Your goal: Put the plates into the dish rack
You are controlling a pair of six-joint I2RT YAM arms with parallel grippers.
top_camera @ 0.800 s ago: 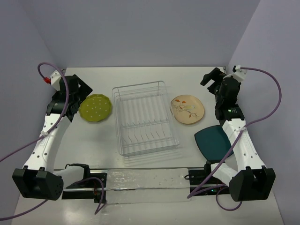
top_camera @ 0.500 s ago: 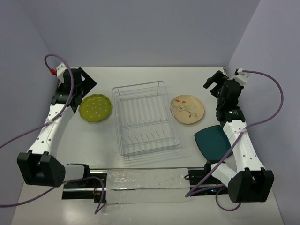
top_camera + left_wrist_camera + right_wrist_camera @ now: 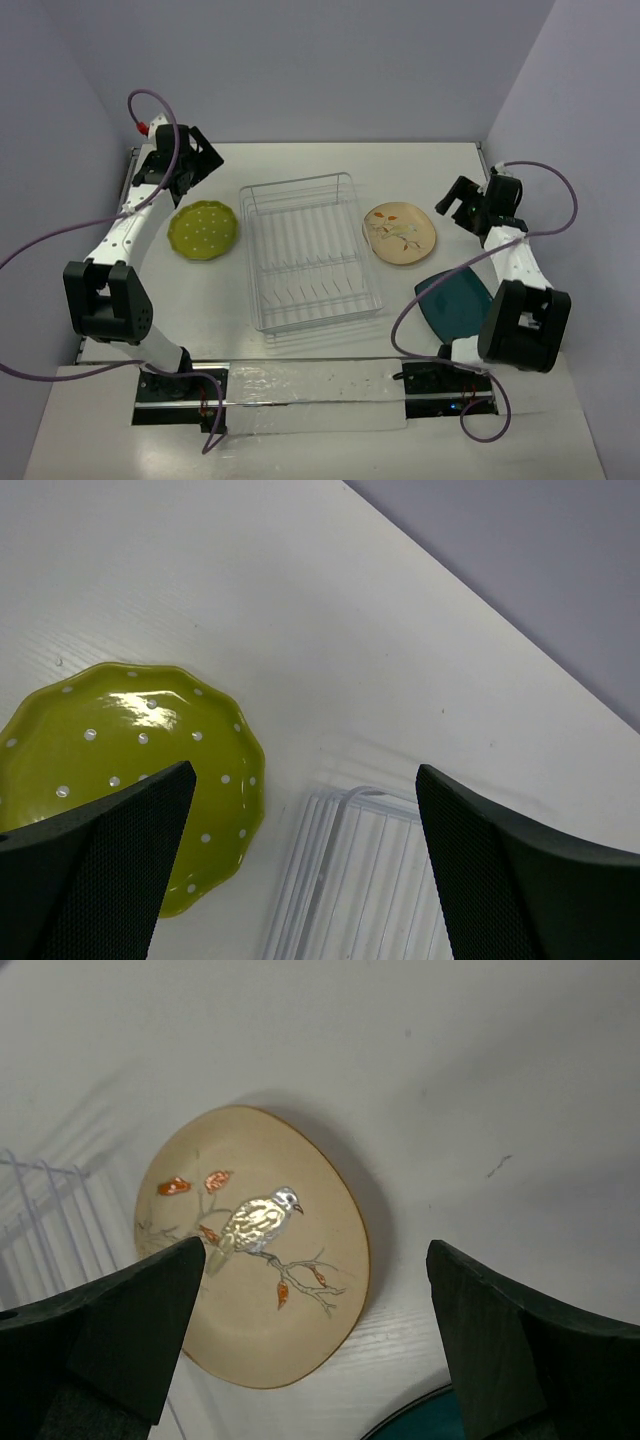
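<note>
The white wire dish rack (image 3: 308,252) stands mid-table with nothing in it; its corner (image 3: 370,880) shows in the left wrist view. A yellow-green dotted plate (image 3: 203,229) (image 3: 120,770) lies flat to its left. A beige plate with a bird on a branch (image 3: 400,232) (image 3: 255,1295) lies to its right. A dark teal plate (image 3: 456,300) (image 3: 430,1428) lies nearer, partly under the right arm. My left gripper (image 3: 200,158) (image 3: 305,780) hangs open above the far edge of the yellow-green plate. My right gripper (image 3: 455,197) (image 3: 315,1255) is open above the beige plate's right edge. Neither holds anything.
Grey-violet walls close the table on the left, back and right. Purple cables loop from both wrists. A clear strip (image 3: 300,385) and the arm bases (image 3: 165,390) lie along the near edge.
The left arm has swung toward the back, its gripper moving from beside the yellow-green plate to beyond it. The right gripper has come down and nearer, from the back right toward the beige plate.
</note>
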